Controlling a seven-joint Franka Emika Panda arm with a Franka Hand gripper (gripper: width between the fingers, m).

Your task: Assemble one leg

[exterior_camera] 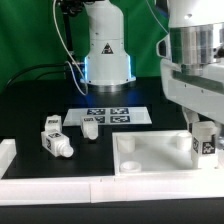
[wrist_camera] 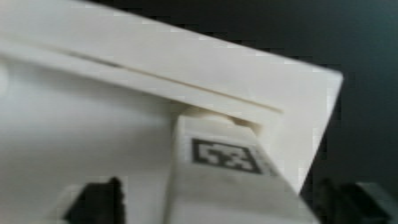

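My gripper [exterior_camera: 203, 128] hangs over the right corner of the wide white tray-like board [exterior_camera: 150, 167] and is open around a white leg [exterior_camera: 205, 142] with a square tag. The leg stands upright, and its lower end meets the board's corner. In the wrist view the leg [wrist_camera: 228, 160] runs from between the two dark fingers [wrist_camera: 98, 202] out to the board's edge [wrist_camera: 107, 90]. My gripper [wrist_camera: 222, 205] is centred on it. Whether the leg's end sits in a socket is hidden.
Two loose legs [exterior_camera: 55, 136] lie at the exterior view's left, and a third one [exterior_camera: 90, 128] lies near the marker board [exterior_camera: 110, 115]. The robot's base [exterior_camera: 105, 50] stands behind. A white ledge [exterior_camera: 8, 155] borders the table's front left.
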